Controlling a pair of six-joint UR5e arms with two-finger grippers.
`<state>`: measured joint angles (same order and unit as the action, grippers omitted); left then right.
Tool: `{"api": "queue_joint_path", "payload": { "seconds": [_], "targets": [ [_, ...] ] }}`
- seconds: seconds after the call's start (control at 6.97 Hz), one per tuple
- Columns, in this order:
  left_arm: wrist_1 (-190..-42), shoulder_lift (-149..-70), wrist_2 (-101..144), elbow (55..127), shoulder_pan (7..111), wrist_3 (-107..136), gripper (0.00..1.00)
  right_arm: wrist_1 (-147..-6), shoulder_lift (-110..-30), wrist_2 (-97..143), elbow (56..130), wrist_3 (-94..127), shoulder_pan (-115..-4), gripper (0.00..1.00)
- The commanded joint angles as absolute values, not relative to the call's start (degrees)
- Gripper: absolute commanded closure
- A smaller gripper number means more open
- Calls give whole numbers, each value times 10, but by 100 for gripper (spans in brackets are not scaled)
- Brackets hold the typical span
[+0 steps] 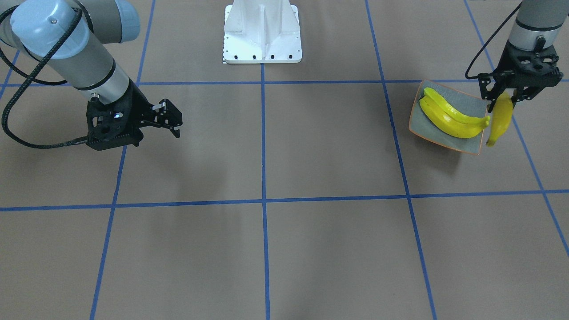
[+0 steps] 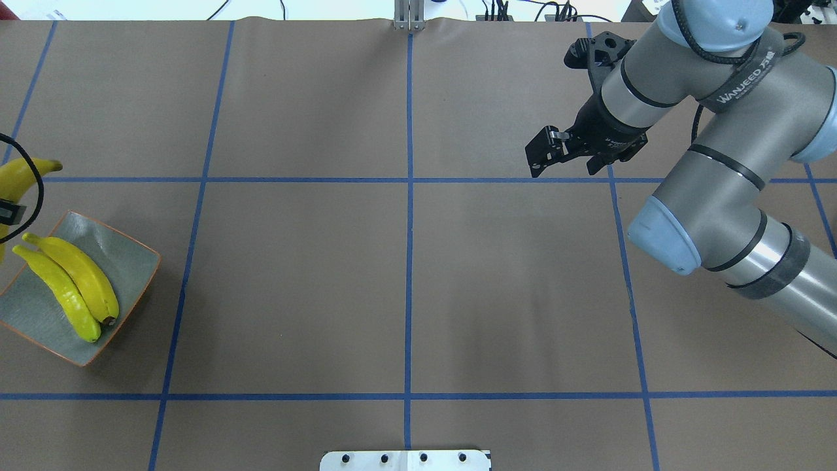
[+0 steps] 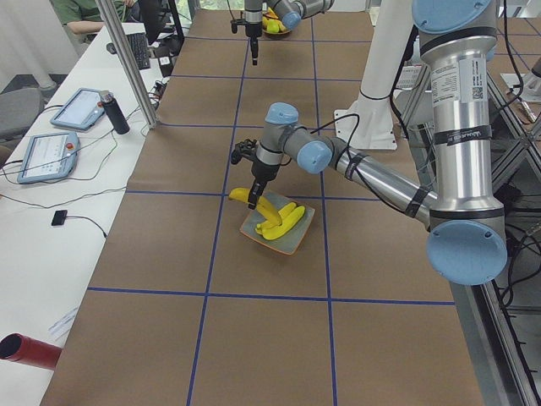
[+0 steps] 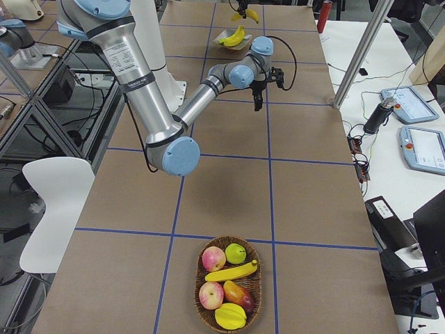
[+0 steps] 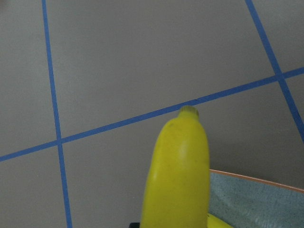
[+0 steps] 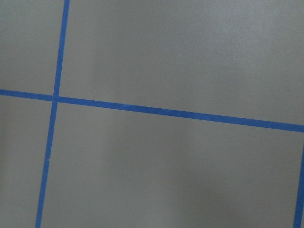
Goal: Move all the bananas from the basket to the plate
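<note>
The grey-blue plate (image 1: 423, 127) with an orange rim lies at the table's end on my left, with two yellow bananas (image 1: 451, 118) side by side on it. My left gripper (image 1: 504, 98) is shut on a third banana (image 1: 500, 119), which hangs above the plate's outer edge. In the left wrist view this banana (image 5: 178, 175) fills the bottom, with the plate's rim (image 5: 256, 178) beside it. My right gripper (image 1: 172, 121) is open and empty above bare table. The wicker basket (image 4: 197, 280) at the far right end holds one more banana (image 4: 231, 271).
The basket also holds apples (image 4: 213, 259) and other fruit. The white robot base (image 1: 262, 33) stands at mid-table on the robot's side. Blue tape lines cross the brown table. Tablets and cables lie on a side bench (image 4: 417, 146).
</note>
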<state>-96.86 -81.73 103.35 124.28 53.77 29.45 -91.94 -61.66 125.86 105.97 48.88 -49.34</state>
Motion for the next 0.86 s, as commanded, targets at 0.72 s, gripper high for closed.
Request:
{"api": "queue_joint_path", "payload": {
  "seconds": [0.72],
  "targets": [
    [-932, -783, 792, 1258, 368, 312, 100, -919, -621, 1258, 1059, 484, -493, 1]
  ]
}}
